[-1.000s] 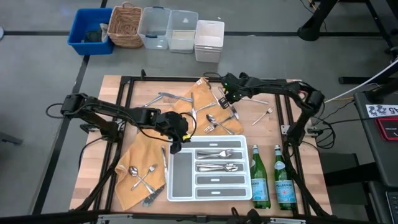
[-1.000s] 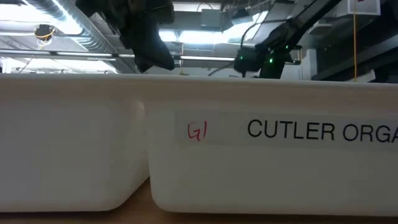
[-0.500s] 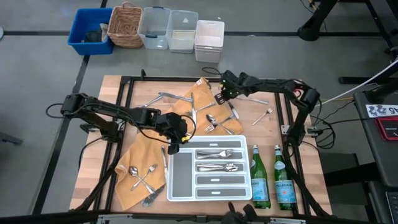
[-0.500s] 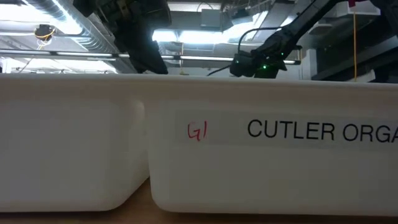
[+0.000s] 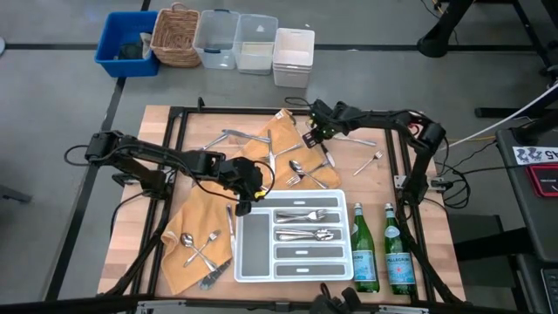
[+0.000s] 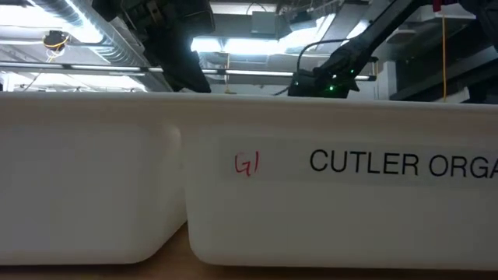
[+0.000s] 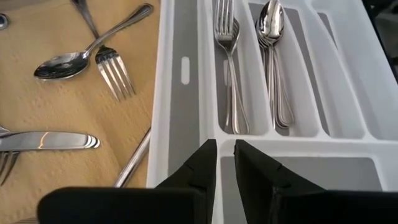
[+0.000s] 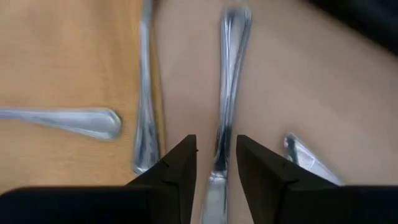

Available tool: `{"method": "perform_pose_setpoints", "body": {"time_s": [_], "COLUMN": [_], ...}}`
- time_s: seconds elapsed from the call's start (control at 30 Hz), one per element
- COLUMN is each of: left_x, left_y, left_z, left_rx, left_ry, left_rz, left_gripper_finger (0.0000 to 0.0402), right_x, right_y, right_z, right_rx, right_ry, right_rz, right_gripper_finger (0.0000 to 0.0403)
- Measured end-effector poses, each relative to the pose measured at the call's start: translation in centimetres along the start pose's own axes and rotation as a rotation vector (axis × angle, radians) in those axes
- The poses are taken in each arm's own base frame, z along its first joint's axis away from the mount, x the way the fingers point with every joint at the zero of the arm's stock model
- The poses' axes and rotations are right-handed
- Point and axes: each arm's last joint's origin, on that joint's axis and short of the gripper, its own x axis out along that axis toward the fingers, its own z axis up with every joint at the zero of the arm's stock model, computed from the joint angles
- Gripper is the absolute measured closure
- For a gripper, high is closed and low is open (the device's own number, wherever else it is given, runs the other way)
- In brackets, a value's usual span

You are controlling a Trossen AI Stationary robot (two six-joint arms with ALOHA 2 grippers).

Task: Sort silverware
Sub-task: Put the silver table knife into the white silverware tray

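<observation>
The right gripper (image 8: pixel 214 163) hangs low over the tan cloth (image 5: pixel 281 139) at the table's far side, its fingers narrowly parted astride a slim silver utensil handle (image 8: pixel 225 93) that runs lengthwise between them. More shiny silverware (image 5: pixel 301 174) lies scattered nearby. The left gripper (image 7: pixel 225 163), nearly closed and empty, hovers at the white divided tray's (image 5: pixel 342 270) left edge, where forks (image 7: pixel 227 68) and spoons (image 7: pixel 273 62) lie along their compartments.

Low view: white tray wall (image 6: pixel 249 187) hides tabletop, silverware; label cut off at "CUTLER ORGA".
</observation>
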Motion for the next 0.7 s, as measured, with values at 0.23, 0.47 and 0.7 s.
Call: {"method": "perform_pose_setpoints", "body": {"time_s": [0.23, 0.47, 0.7], "left_x": [0.0, 0.0, 0.0], "left_y": [0.0, 0.0, 0.0], "left_z": [0.0, 0.0, 0.0], "left_rx": [-0.001, -0.001, -0.001], "left_ry": [-0.001, -0.001, -0.001], "left_rz": [0.000, 0.000, 0.000], "left_gripper_finger": [0.0355, 0.0355, 0.0355], "right_x": [1.4, 1.4, 1.4], "right_y": [0.0, -0.2, -0.3], "right_z": [-0.4, -0.8, -0.9], "right_rx": [-0.001, -0.008, -0.011], "right_ry": [0.038, 0.073, 0.087], "right_rz": [-0.014, -0.039, -0.052], "right_gripper_finger": [0.0286, 0.0286, 0.0316]}}
